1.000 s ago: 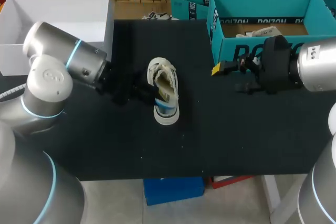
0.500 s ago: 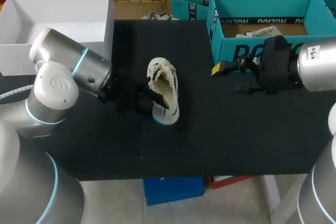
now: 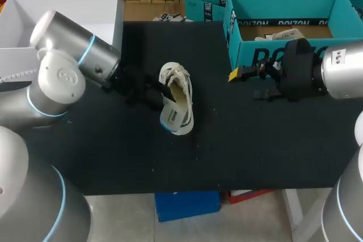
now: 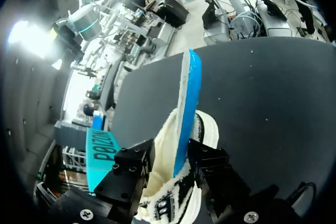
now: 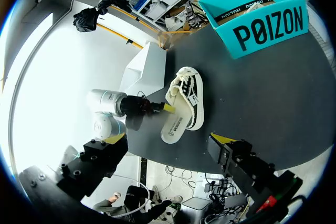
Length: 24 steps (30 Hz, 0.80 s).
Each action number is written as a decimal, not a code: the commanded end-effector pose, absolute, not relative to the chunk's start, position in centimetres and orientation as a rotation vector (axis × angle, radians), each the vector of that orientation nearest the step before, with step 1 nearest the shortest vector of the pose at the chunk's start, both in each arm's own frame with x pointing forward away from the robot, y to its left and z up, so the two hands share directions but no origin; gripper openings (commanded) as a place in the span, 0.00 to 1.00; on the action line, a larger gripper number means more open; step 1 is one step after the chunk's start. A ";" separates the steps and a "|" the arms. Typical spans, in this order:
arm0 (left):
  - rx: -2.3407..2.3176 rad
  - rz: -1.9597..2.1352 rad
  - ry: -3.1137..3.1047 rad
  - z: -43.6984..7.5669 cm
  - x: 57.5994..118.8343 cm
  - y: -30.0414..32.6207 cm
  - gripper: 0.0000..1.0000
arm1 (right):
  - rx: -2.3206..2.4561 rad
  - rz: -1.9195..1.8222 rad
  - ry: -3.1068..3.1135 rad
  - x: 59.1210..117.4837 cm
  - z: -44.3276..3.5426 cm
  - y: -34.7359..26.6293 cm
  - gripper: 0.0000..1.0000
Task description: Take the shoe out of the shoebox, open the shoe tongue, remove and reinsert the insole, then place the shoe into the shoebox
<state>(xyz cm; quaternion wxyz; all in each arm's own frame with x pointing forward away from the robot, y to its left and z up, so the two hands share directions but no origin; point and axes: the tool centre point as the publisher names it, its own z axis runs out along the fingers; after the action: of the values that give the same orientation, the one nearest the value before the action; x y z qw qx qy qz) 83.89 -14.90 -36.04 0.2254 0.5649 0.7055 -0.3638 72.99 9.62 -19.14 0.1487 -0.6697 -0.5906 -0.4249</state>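
Cream knitted sneaker [image 3: 180,101] lies near the middle of the black desk [image 3: 255,140], well apart from the open teal cardboard shoebox [image 3: 244,49]. Left gripper [image 4: 173,153]: fingers pinch the blue-backed white insole [image 4: 186,93] at the sneaker's opening. Right gripper [image 5: 170,137]: beside the shoebox, fingers spread.

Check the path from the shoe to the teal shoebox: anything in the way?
Yes: the open right gripper hangs by the front corner of the shoebox, roughly on the line from the shoe. A pale item also lies inside the shoebox. Otherwise only bare table between them. The left gripper is shut on the insole.
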 end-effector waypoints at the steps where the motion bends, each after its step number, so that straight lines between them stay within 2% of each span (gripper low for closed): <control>1: 1.567 -0.969 1.976 -36.4 84.1 -14.4 0.39 | -1.928 -1.221 -1.698 73.0 -19.2 9.7 1.00; 15: 1.563 -0.917 1.992 -36.3 86.4 -14.2 0.39 | -1.928 -1.221 -1.698 73.0 -19.2 9.7 1.00; 24: 1.594 -0.975 1.981 -36.7 85.3 -15.6 0.40 | -1.928 -1.221 -1.698 73.0 -19.2 9.7 1.00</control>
<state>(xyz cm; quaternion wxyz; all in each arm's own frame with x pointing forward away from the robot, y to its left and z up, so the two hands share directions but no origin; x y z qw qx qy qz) 85.23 -15.26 -36.28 0.2087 0.5715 0.7119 -0.3508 72.99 9.62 -19.14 0.1487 -0.6697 -0.5906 -0.4249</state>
